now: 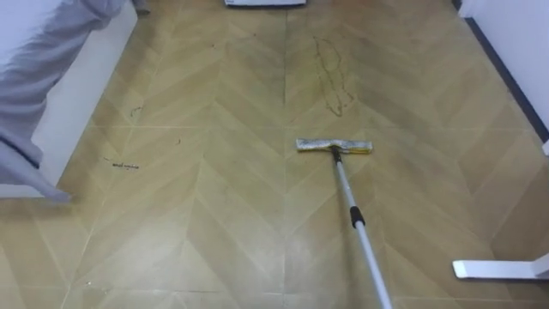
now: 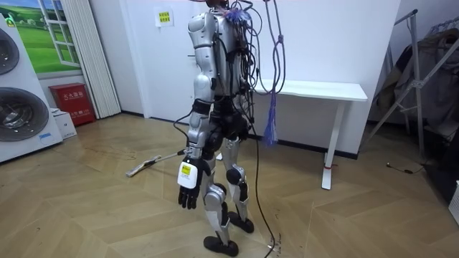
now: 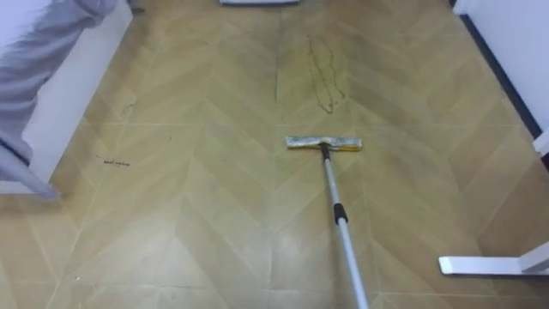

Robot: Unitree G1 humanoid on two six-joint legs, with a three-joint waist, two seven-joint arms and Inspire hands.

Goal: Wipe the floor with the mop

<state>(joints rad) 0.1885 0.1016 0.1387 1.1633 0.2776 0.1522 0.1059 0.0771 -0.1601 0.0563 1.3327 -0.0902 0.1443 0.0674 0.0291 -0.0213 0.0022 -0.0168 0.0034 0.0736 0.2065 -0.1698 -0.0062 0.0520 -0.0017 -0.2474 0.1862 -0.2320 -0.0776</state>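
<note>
Herringbone wood floor (image 1: 214, 223), with a long dark scribble (image 1: 333, 81) ahead and a small mark (image 1: 123, 165) to the left. The mop head (image 1: 334, 147) lies flat just short of the scribble; its handle (image 1: 356, 219) runs back to the lower right, and what holds it cannot be told. Grey cloth (image 1: 34, 86) drapes at left. The robot stands before a white table (image 2: 315, 89), its left hand (image 2: 188, 190) hanging loose and empty.
</note>
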